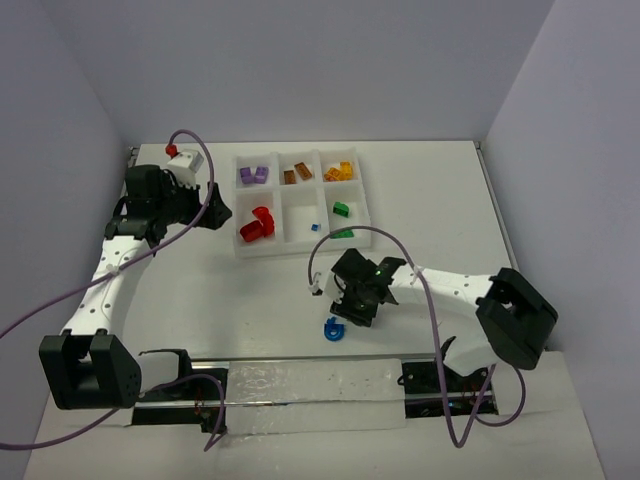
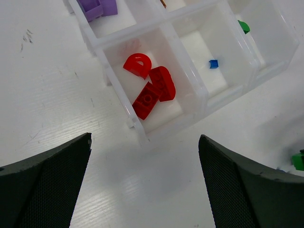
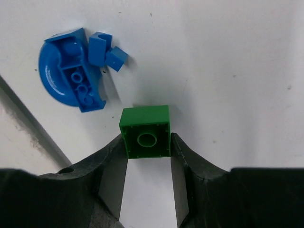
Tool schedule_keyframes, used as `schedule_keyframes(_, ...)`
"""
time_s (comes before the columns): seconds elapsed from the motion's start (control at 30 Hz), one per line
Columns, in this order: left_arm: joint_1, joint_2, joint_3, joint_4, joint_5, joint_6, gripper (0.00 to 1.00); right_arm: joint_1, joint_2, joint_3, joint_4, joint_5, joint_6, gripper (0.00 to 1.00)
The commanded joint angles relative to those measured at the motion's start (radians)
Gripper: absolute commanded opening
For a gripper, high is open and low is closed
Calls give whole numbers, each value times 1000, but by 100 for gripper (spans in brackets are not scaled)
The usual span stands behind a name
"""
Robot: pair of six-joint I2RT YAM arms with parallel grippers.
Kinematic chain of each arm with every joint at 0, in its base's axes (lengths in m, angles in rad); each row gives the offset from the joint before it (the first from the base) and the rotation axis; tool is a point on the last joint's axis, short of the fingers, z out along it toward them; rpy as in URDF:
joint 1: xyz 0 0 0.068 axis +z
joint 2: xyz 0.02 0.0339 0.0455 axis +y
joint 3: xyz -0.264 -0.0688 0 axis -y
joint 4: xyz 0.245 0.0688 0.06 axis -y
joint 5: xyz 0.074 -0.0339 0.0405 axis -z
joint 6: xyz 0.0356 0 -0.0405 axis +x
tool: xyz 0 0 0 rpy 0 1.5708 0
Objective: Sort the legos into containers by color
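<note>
Step in hand: pick-up of one green brick (image 3: 145, 133). It lies on the surface between the tray (image 1: 300, 252) and the near edge, hollow underside up, square, with its centre tube showing and no visible damage. The right hand (image 3: 146, 149) is closed on it, one finger against each of two opposite sides. The brick appears to rest on the surface, though whether it has left it cannot be told. Just beside it, toward the near edge, lie a blue curved piece (image 3: 66, 80) and two small blue bits (image 3: 107, 52), apart from the brick and not yet sorted. In the tray, the near right compartment holds two green pieces (image 1: 341, 210), the near middle one a blue bit (image 2: 213, 63), and the near left one red pieces (image 2: 149, 85). Judgement: the next move calls for a straight lift clear of the blue pieces, a carry over the tray's near wall, and release above the near right compartment. The left hand (image 2: 145, 156) hangs wide open and empty to the left of the tray.
</note>
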Motion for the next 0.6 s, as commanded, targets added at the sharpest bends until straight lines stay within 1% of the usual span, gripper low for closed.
schedule_keyframes(0.0,4,-21,9,44,8,23,99,-31,-155,43,-36,9,-49,0)
schedule_keyframes(0.07,4,-19,15,23,26,42,99,-95,-174,96,-47,-7,-67,0)
schedule_keyframes(0.1,2,-17,28,-3,57,73,99,-167,-170,158,-68,-55,-86,0)
schedule_keyframes(0.13,2,-17,29,-6,78,77,99,-178,-167,169,-68,-59,-86,0)
schedule_keyframes(0.2,-12,-28,20,-27,110,129,99,-331,-100,331,-46,-98,-70,0)
schedule_keyframes(0.27,-22,-54,-2,-11,120,146,99,-401,-29,431,-14,-89,-27,0)
schedule_keyframes(0.4,-93,-93,-59,18,97,187,99,-449,160,612,33,-57,20,0)
schedule_keyframes(0.57,-178,-97,-72,1,42,221,99,-467,322,744,34,-63,61,0)
